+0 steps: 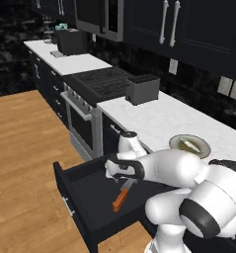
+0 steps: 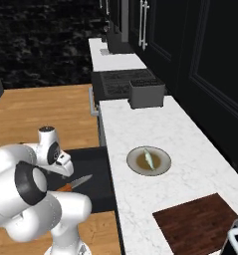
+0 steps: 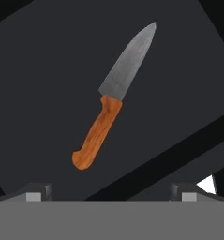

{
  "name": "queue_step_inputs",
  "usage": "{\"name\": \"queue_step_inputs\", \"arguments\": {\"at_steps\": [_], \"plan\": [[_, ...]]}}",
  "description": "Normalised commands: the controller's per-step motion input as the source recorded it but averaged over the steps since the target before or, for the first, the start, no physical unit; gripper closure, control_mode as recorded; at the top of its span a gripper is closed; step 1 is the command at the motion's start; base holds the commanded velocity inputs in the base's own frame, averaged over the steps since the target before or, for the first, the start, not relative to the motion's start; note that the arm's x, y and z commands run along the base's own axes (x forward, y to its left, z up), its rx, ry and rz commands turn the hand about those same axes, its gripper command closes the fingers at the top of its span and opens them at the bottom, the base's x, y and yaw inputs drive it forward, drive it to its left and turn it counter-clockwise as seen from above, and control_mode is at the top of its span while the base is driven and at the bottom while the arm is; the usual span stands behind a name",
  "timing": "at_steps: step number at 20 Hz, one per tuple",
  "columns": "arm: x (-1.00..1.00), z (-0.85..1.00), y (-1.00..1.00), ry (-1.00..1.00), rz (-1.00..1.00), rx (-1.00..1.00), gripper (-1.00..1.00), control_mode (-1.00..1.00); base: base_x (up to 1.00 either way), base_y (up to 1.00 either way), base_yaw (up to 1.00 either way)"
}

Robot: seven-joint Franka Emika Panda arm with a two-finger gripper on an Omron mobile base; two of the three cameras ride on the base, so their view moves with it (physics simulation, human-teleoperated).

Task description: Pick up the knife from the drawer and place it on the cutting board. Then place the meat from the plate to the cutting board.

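Hand [image 3: 111, 190] hovers wide open above the knife [image 3: 112, 98], which lies flat in the pulled-out drawer [image 1: 85, 202], untouched. Closing off-centre could skid its orange handle along the smooth floor, or catch the blade and tip it

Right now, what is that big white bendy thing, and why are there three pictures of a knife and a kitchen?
The white thing is a robot arm in a pretend, computer-drawn kitchen. Two pictures come from cameras riding behind the arm, one on each side. The third comes from a camera on its hand, looking straight down.

The arm reaches over an open black drawer. Inside lies a knife with an orange handle. The end effector is open above the knife and holds nothing.

On the white counter sits a plate with a small piece of meat, and nearer the robot a dark wooden cutting board.
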Motion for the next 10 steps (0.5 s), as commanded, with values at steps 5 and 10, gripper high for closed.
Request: {"name": "queue_step_inputs", "arguments": {"at_steps": [5,10], "plan": [[0.21,-0.13,-0.02,0.0,0.0,0.0,-1.0,-1.0,0.0,0.0,0.0],[0.17,-0.36,0.02,0.01,0.0,0.0,-1.0,-1.0,0.0,0.0,0.0]]}}
